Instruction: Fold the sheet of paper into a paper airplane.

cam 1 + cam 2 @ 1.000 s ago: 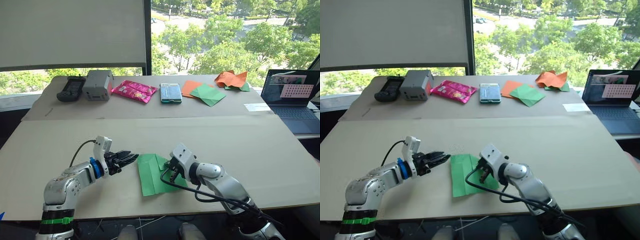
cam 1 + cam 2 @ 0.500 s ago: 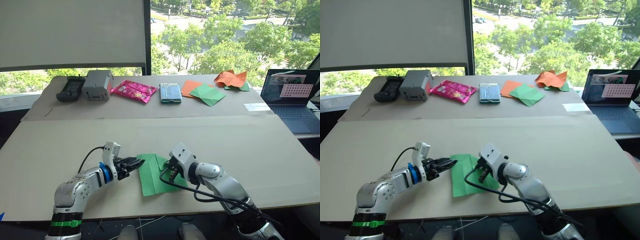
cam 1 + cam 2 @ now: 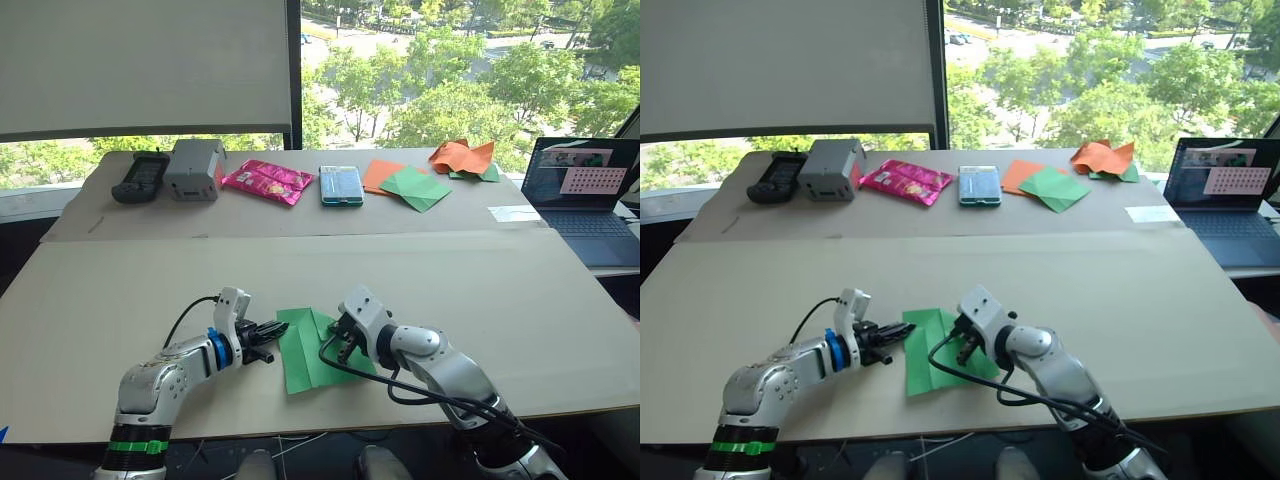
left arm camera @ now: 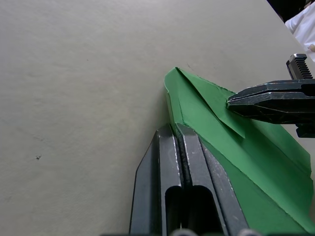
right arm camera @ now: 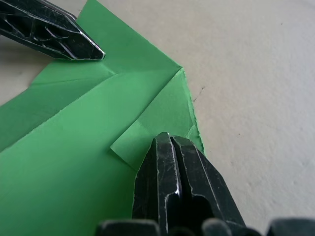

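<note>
— Where is the paper?

— The sheet of paper point(image 3: 312, 350) lies flat on the near table point(image 3: 120, 290), between my two arms. It is bright green and partly folded, with a small flap turned over near its far corner.

— And your left gripper?

— My left gripper point(image 4: 173, 129) has its two fingers pressed together with no gap. The tips rest at the paper's left edge, close to that far corner. I have the edge pinched between them.

— The right one?

— My right gripper point(image 5: 170, 138) is closed as well, its tips pressing down on the folded flap at the sheet's right side. I hold nothing in it.

— Anything else about?

— On the far table sit flat green and orange sheets point(image 3: 405, 184), a pink packet point(image 3: 268, 181) and a laptop point(image 3: 585, 200).
</note>
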{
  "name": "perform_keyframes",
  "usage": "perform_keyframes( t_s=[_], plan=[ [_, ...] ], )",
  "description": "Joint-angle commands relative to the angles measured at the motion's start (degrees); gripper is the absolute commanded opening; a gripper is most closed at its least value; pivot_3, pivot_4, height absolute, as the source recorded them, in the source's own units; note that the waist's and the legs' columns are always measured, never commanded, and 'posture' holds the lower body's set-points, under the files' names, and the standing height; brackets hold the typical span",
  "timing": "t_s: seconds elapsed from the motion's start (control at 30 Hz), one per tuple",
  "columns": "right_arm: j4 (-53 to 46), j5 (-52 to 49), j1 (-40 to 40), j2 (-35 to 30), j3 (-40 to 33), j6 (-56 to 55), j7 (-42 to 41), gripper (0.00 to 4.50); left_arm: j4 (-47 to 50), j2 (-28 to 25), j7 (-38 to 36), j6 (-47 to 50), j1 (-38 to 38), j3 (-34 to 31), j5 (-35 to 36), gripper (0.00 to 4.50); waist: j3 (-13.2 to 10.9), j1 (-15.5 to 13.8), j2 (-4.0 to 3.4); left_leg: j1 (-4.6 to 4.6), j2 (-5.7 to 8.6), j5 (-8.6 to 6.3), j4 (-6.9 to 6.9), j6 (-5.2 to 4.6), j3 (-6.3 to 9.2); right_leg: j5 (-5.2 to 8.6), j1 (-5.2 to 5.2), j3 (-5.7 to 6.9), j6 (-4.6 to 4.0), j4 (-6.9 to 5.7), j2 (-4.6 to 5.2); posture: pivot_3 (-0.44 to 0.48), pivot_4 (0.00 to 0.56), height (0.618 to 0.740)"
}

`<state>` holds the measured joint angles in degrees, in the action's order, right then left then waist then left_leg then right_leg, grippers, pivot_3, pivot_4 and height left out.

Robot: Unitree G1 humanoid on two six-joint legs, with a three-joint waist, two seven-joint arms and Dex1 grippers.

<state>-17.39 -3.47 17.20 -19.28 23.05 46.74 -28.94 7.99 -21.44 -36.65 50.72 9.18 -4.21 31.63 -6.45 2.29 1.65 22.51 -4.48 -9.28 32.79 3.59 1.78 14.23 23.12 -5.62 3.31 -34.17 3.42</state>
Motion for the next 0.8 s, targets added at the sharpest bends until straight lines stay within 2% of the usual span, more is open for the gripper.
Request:
perform_keyframes(
  t_s=[0.03,0.2,0.37,0.43,0.8],
  plan=[
    [0.06,0.08,-0.35,0.01,0.06,2.16,0.39,0.00,2.17,-1.81,-0.37,-4.49,1.58,2.55,-3.02,0.02,0.00,-0.05,0.00,0.00,0.00,0.00,0.00,0.00,0.00,0.00,0.00,0.00,0.00,0.01,0.00,0.000,0.150,0.721],
    [-0.96,-0.29,0.09,0.73,-0.55,3.15,1.06,0.00,4.53,-6.63,-3.70,-13.42,3.51,9.28,-10.12,0.02,-0.04,-0.03,-0.03,0.06,0.00,-0.01,0.00,0.01,0.00,0.00,0.04,0.00,0.00,0.06,0.01,0.000,0.150,0.721],
    [-2.02,-0.74,0.18,1.89,-0.79,4.41,1.65,0.00,2.77,-12.49,-8.75,-24.58,3.73,18.90,-20.17,0.02,-0.07,0.05,-0.14,0.08,0.00,-0.01,-0.04,0.02,-0.02,0.00,0.06,-0.01,-0.01,0.08,0.03,0.000,0.150,0.721],
    [-2.24,-0.75,0.28,2.32,-0.95,4.58,1.79,0.00,1.94,-13.63,-10.10,-27.37,3.56,20.93,-22.41,0.02,-0.08,0.07,-0.22,0.09,-0.01,-0.01,-0.06,0.02,-0.02,-0.01,0.07,-0.01,-0.01,0.07,0.03,0.000,0.150,0.721],
    [-1.06,-1.91,2.47,6.64,-4.12,2.38,2.76,0.00,-3.37,-11.56,-10.79,-31.36,5.77,23.20,-27.62,0.02,-0.14,-0.40,-0.33,0.29,0.00,-0.01,-0.05,0.01,-0.03,-0.01,0.17,0.00,-0.01,0.07,0.04,0.000,0.150,0.721]
  ],
)
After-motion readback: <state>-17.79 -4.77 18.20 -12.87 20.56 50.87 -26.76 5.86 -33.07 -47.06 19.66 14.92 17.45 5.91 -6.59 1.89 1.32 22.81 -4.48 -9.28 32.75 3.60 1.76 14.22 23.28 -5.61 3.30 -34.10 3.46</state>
